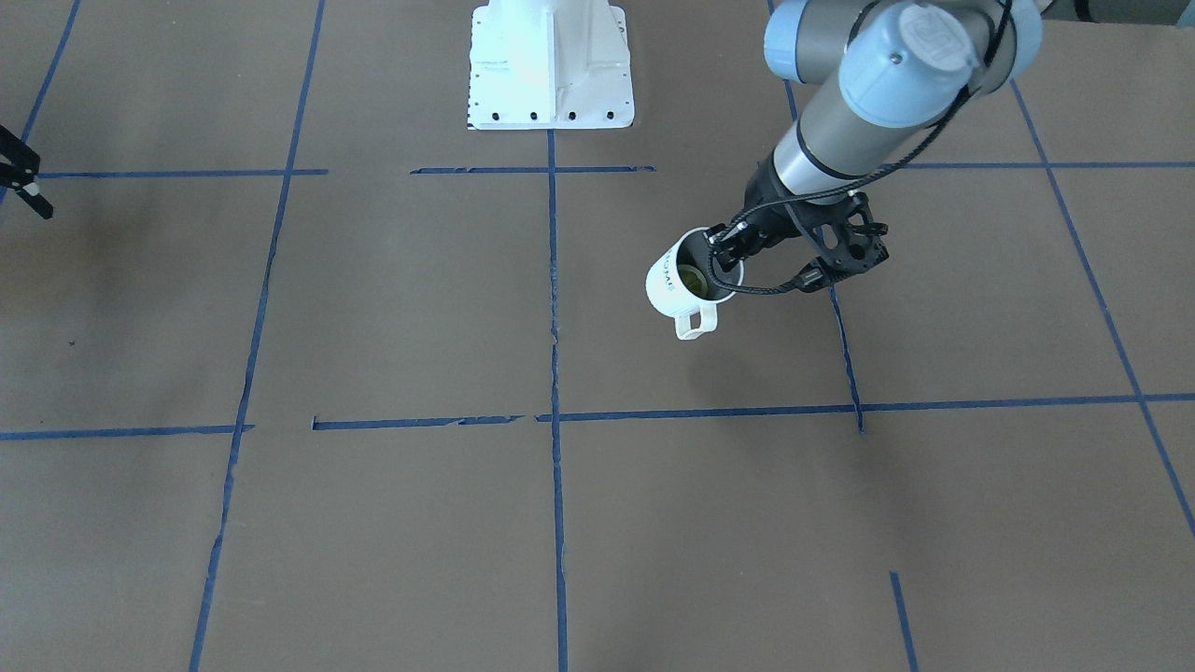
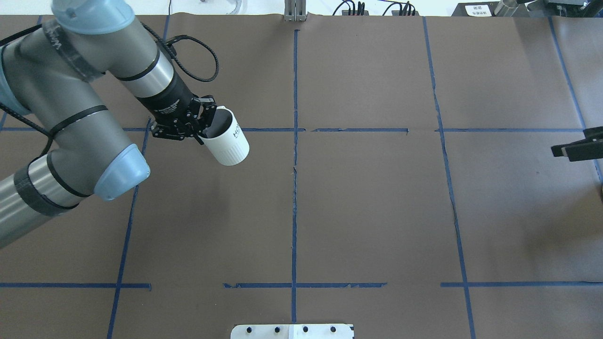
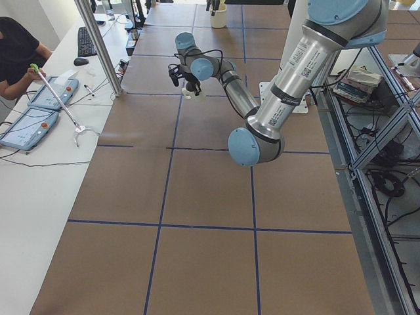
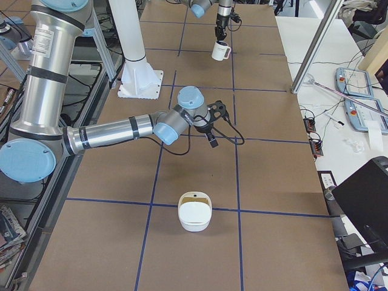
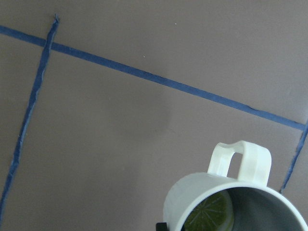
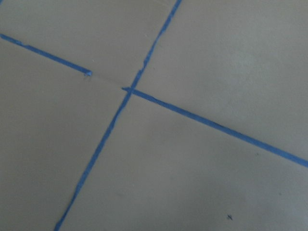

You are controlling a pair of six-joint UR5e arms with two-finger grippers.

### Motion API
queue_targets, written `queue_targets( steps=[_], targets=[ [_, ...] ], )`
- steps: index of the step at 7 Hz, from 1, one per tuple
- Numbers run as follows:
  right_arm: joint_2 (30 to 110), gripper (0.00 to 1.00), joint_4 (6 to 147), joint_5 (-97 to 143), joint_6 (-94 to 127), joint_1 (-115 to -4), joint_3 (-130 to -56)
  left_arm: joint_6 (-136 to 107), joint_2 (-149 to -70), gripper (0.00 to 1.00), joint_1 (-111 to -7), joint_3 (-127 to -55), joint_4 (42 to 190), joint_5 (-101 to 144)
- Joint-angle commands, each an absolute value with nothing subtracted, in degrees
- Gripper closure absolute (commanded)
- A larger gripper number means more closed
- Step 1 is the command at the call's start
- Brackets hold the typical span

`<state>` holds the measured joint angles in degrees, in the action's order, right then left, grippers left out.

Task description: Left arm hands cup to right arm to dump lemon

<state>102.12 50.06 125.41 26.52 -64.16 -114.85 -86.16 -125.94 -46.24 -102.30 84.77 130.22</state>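
**Holding the lemon-loaded cup off the table in the left gripper**

Front-facing view: the left arm (image 1: 840,131) comes down from the upper right. The left gripper (image 1: 730,247) has its fingers clamped on the rim of the white cup (image 1: 674,280). The cup hangs tilted, clear of the brown table (image 1: 373,308), with its handle toward the camera, and the lemon (image 1: 693,277) lies inside it. The white robot pedestal (image 1: 551,65) stands at the top. The right gripper (image 1: 28,187) shows only at the left edge, well apart from the cup. It is cropped there, so I cannot tell whether its fingers are spread or together.

Overhead view: the cup is over the left half of the table, just beside a blue tape line (image 2: 273,129). Its mouth is turned toward the gripper that grips it and its lettered side faces right. The right gripper pokes in at the far right edge, again too cropped to judge.

Exterior left view: the near left arm stretches away along the table, and the cup is small at the far end, under the gripper. A person (image 3: 16,52) sits at the side bench holding a long stick (image 3: 59,98).

Exterior right view: the near right arm (image 4: 109,136) reaches low over the middle of the table. A white basket (image 4: 194,218) with a loop handle sits on the table nearer the camera. The cup hangs in the distance.

Left wrist view: the cup's mouth fills the lower right corner, and the lemon's cut face lies against the grey inside.

Right wrist view: only brown paper and crossing tape show.
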Motion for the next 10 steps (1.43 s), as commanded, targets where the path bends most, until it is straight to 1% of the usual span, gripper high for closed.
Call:
queue_targets(
  steps=[1, 2, 3, 4, 5, 6, 7, 9, 10],
  targets=[
    [97.3, 0.00, 43.8, 115.0, 33.2, -56.7, -115.4, -98.2, -133.3, 1.00, -44.2, -97.9, 83.8, 127.7],
    [93.8, 0.00, 43.2, 111.2, 33.3, -54.1, -115.6, -103.0, -137.0, 1.00, -43.1, -95.4, 83.8, 126.7],
    [90.8, 0.00, 43.2, 101.9, 34.4, -47.9, -115.6, -105.8, -139.4, 1.00, -43.0, -94.1, 83.8, 126.5],
    [89.0, 0.00, 43.1, 90.6, 34.5, -41.8, -115.8, -106.4, -140.1, 1.00, -42.6, -93.7, 83.8, 126.5],
    [86.3, 0.00, 43.2, 85.7, 34.6, -37.2, -115.9, -106.5, -140.5, 1.00, -42.6, -93.1, 83.8, 126.5],
    [84.4, 0.00, 43.2, 80.7, 34.6, -33.2, -115.9, -107.0, -143.1, 1.00, -42.6, -89.6, 83.8, 125.9],
    [80.8, 0.00, 43.1, 72.1, 34.5, -26.6, -115.4, -108.8, -147.1, 1.00, -42.5, -84.3, 83.3, 125.3],
    [76.1, 0.00, 43.7, 56.7, 34.5, -16.1, -114.1, -109.9, -150.2, 1.00, -42.5, -83.4, 80.2, 125.4],
    [73.9, 0.00, 43.8, 53.3, 34.5, -13.7, -112.8, -111.2, -150.6, 1.00, -41.6, -84.0, 80.1, 125.6]
  ],
)
